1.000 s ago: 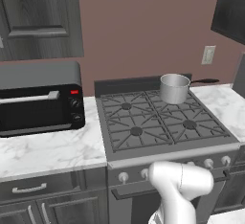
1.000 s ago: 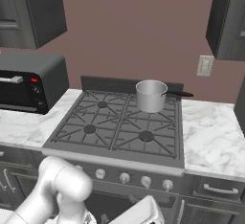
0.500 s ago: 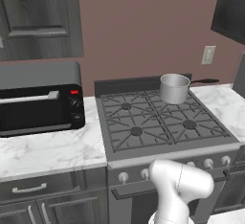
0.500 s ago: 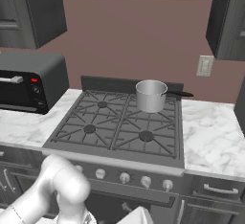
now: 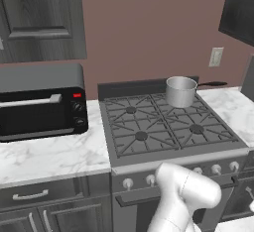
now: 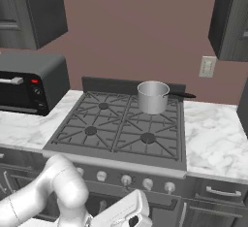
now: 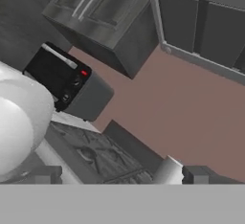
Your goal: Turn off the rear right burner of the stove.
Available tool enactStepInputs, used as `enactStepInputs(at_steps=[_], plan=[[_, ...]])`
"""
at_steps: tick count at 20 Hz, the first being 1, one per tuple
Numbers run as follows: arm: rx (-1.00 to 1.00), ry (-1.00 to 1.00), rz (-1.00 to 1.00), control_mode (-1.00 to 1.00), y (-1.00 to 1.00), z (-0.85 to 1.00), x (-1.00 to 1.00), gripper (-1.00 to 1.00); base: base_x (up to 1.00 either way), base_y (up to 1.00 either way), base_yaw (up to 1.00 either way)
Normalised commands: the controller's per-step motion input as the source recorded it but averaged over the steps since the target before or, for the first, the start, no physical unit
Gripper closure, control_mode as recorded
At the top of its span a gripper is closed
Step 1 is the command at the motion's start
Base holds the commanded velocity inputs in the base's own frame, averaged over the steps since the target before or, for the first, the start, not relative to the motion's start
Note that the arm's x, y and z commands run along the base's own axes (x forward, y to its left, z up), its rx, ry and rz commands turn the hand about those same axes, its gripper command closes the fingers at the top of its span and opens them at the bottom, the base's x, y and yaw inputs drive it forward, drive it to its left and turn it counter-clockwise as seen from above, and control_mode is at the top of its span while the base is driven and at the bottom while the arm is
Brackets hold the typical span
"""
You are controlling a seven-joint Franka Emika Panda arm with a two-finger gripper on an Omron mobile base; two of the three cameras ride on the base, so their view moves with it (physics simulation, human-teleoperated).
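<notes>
Stove, grey steel, four dark grates, silver knobs along front, between marble counters. Black toaster oven on left counter. Steel saucepan standing on rear right burner. Gripper low before the stove front; fingers wide open.

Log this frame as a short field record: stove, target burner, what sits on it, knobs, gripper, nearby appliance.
stove: grey steel range, four dark grates, between marble counters
rear right burner: grate section under the pan
saucepan: steel, upright, handle pointing right
knobs: silver row on the front panel, none touched
gripper: low in front of the stove, fingers wide open
toaster oven: black, left of the stove, red light
</notes>
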Motion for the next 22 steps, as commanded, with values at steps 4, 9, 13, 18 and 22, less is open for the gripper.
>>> enactStepInputs(at_steps=[4, 9, 13, 18, 22], plan=[[0.08, 0.00, -0.06, -1.00, 0.00, -0.09, 0.10, -1.00, 0.00, 0.00, 0.00], [0.09, 0.00, -0.12, -1.00, 0.00, -0.15, 0.00, -1.00, 0.00, 0.00, 0.00], [0.01, 0.00, -0.15, -1.00, 0.00, -0.01, 0.08, -1.00, 0.00, 0.00, 0.00], [0.00, 0.07, -0.14, -1.00, 0.00, -0.04, 0.28, -1.00, 0.00, 0.00, 0.00], [0.00, 0.11, -0.13, -1.00, 0.00, -0.15, 0.24, -1.00, 0.00, 0.00, 0.00]])
